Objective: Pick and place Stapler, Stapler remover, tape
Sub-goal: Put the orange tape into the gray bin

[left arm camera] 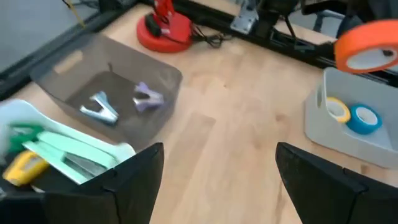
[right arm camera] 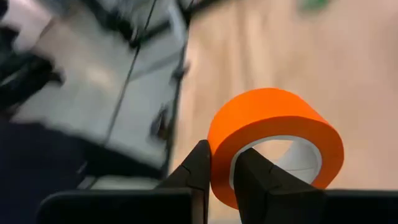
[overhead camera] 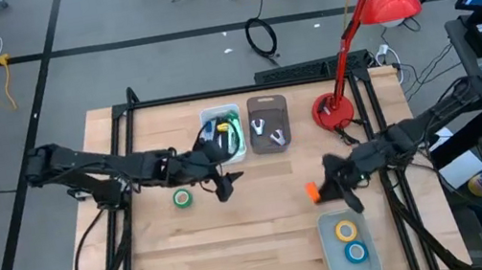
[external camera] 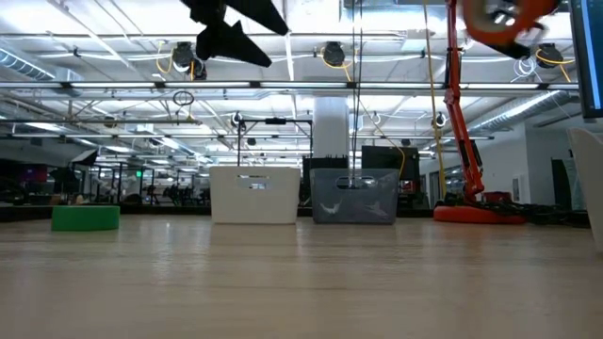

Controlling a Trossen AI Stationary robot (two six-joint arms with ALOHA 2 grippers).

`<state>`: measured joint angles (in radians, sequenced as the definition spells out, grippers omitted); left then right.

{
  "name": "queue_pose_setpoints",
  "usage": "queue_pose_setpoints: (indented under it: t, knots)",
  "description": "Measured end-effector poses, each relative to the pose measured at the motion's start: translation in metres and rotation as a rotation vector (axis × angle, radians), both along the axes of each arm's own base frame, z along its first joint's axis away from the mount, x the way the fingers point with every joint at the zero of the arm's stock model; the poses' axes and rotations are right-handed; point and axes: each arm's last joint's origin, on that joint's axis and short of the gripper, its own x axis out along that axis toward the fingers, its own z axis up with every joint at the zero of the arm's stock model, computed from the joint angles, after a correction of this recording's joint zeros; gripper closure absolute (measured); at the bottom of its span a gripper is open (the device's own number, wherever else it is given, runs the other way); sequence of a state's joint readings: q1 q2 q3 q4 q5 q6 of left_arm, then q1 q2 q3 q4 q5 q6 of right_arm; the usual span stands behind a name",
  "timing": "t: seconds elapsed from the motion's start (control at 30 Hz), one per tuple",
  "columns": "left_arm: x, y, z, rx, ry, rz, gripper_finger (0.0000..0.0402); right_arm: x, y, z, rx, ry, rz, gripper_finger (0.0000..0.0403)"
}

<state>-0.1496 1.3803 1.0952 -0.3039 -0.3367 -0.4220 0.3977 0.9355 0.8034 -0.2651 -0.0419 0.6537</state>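
An orange tape roll [overhead camera: 311, 191] is held by my right gripper [overhead camera: 321, 190] above the table, beside the pale tray [overhead camera: 330, 255] at the near right. That tray holds a yellow roll [overhead camera: 345, 230] and a blue roll [overhead camera: 356, 252]. A green roll [overhead camera: 182, 198] lies flat on the table. My left gripper [overhead camera: 222, 186] is open and empty, raised above the table between the green roll and the white bin [overhead camera: 208, 121] of staplers. A grey bin [overhead camera: 266, 104] holds staple removers. My right gripper pinches the orange roll's wall [right arm camera: 221, 163], with one finger [right arm camera: 200, 168] outside the ring and the other finger [right arm camera: 255, 177] inside its pale core. The fingers come roughly level from the table's right side. The roll is lifted clear of the table.
A red desk lamp [overhead camera: 334, 110] stands at the far right, its head above the table's far edge. There is bare wood in the table's middle and near left. Equipment and a keyboard stand off the right edge.
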Motion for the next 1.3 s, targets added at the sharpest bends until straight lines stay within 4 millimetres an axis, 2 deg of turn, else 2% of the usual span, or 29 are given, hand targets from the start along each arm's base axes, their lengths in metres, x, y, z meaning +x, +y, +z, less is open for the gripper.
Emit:
queue_pose_setpoints:
  t: [0.17, 0.37, 0.6, 0.8, 1.1, 1.3]
  knots:
    - [-0.004, -0.008, -0.02, -0.044, -0.035, -0.004, 0.0085, -0.005, 0.024, -0.017, 0.12, 0.226, 0.094, 0.0368]
    - [-0.014, -0.009, -0.048, -0.137, -0.081, 0.012, 0.0088, -0.009, 0.049, -0.024, 0.232, 0.342, 0.12, 0.0368]
    - [-0.021, -0.011, -0.07, -0.199, -0.094, 0.009, 0.0087, -0.009, 0.073, -0.055, 0.167, 0.556, 0.167, 0.0368]
    - [-0.021, -0.01, -0.07, -0.209, -0.108, 0.001, 0.009, 0.003, 0.083, -0.082, 0.075, 0.65, 0.234, 0.0368]
    - [-0.021, -0.011, -0.07, -0.215, -0.105, -0.01, 0.009, 0.026, 0.09, -0.084, 0.007, 0.634, 0.281, 0.0368]
    - [-0.021, -0.011, -0.07, -0.208, -0.104, -0.014, 0.0089, 0.031, 0.09, -0.097, -0.066, 0.711, 0.255, 0.0368]
